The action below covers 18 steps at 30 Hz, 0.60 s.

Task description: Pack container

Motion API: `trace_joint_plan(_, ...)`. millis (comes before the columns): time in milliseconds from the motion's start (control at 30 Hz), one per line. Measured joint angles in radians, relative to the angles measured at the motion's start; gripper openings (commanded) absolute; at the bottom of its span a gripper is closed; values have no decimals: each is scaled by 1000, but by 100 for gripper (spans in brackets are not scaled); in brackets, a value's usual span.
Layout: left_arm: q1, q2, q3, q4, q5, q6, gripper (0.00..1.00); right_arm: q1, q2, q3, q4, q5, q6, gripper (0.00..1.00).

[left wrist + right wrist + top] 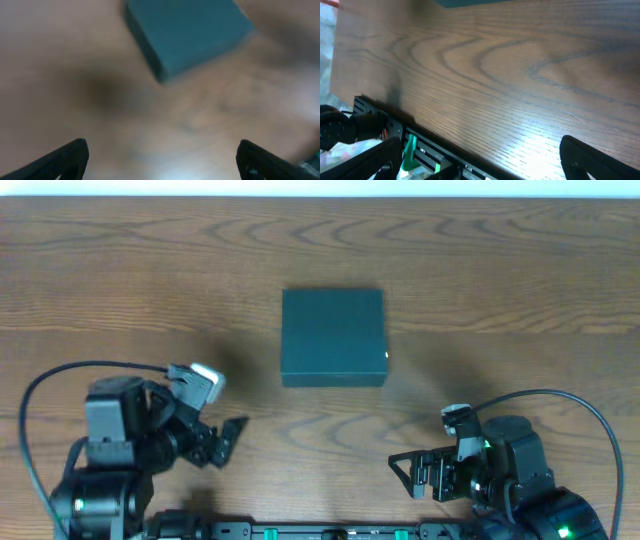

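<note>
The container (pixel 333 337) is a dark teal square box with its lid shut, standing at the table's middle. It shows blurred at the top of the left wrist view (pixel 187 35), and only its edge shows at the top of the right wrist view (pixel 470 2). My left gripper (pixel 232 438) is open and empty, near the front left, below and left of the box. My right gripper (pixel 405 473) is open and empty at the front right. No snack packets are in view.
The wooden table (pixel 500 290) spans the view. A black rail with green parts (pixel 415 150) runs along the front edge. Cables loop from both arm bases.
</note>
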Motion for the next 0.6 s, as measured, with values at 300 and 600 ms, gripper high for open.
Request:
trace_joint_plan(300,1,-274,-303,335,-238,-85,95,0,0,-1,0,0,0,99)
trace_joint_plan(600,1,-521,-618,488,-352,-254,95,0,0,-2,0,0,0,99)
